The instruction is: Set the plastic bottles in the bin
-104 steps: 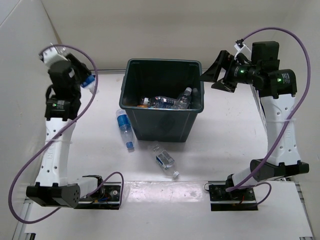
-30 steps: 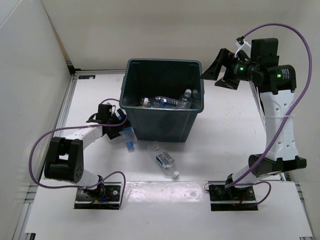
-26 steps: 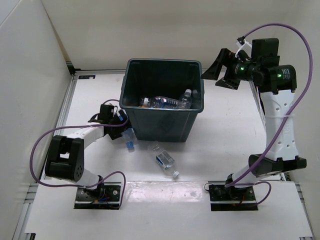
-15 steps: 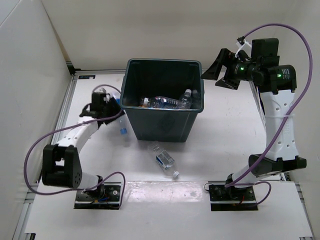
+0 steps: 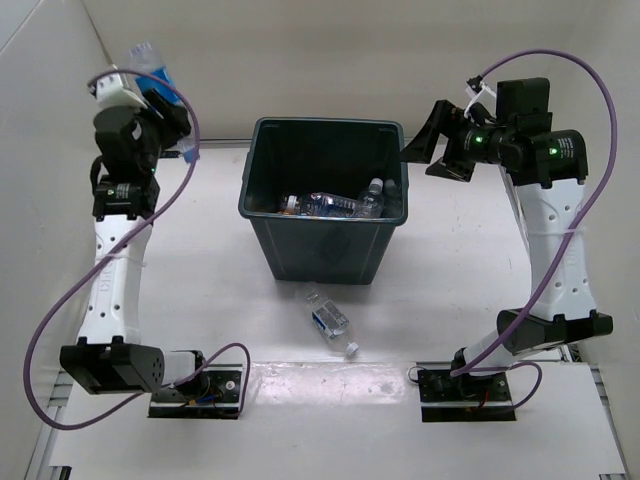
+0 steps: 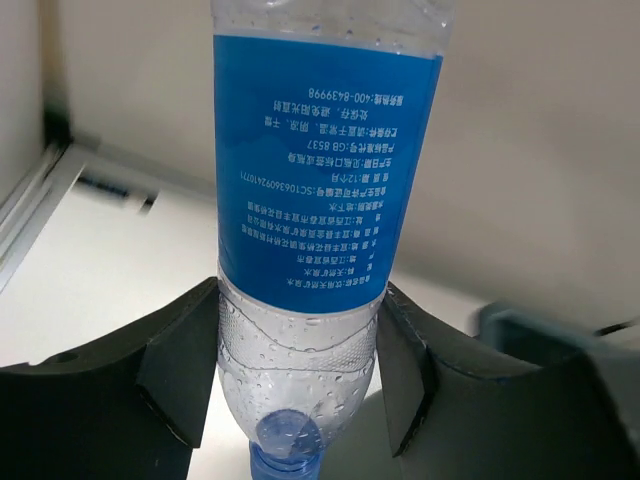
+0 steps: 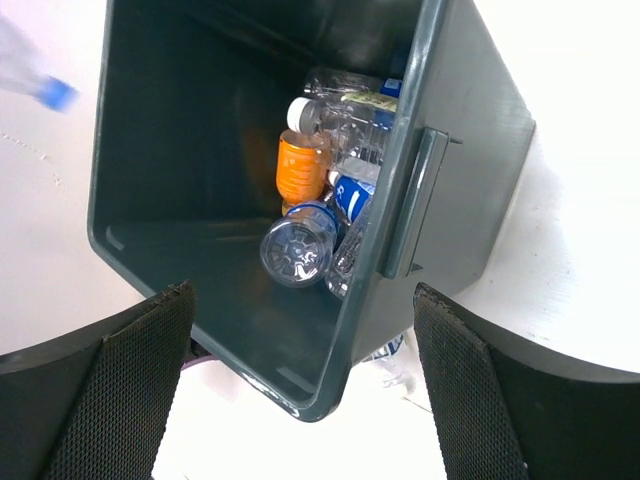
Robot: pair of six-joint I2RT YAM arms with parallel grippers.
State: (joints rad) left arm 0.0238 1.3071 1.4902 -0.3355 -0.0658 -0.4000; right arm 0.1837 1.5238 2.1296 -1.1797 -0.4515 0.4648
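Up left of bin (image 5: 322, 126), left jaws pinch blue-label bottle (image 6: 325, 150), cap down, held high above bench (image 5: 450, 260). Right jaws spread, idle above bin's right rim. Judgement: swing over, drop. Loose bottle (image 5: 330, 320) remains in front of bin.

Flat white tabletop (image 7: 570, 220): below right gripper (image 7: 300, 385) | plain white panel wall (image 6: 540, 150): beyond left gripper (image 6: 298, 372) | silver metal edge rail (image 6: 25, 215): left of it, lower | small black-printed strip label (image 6: 112, 190): just beside rail
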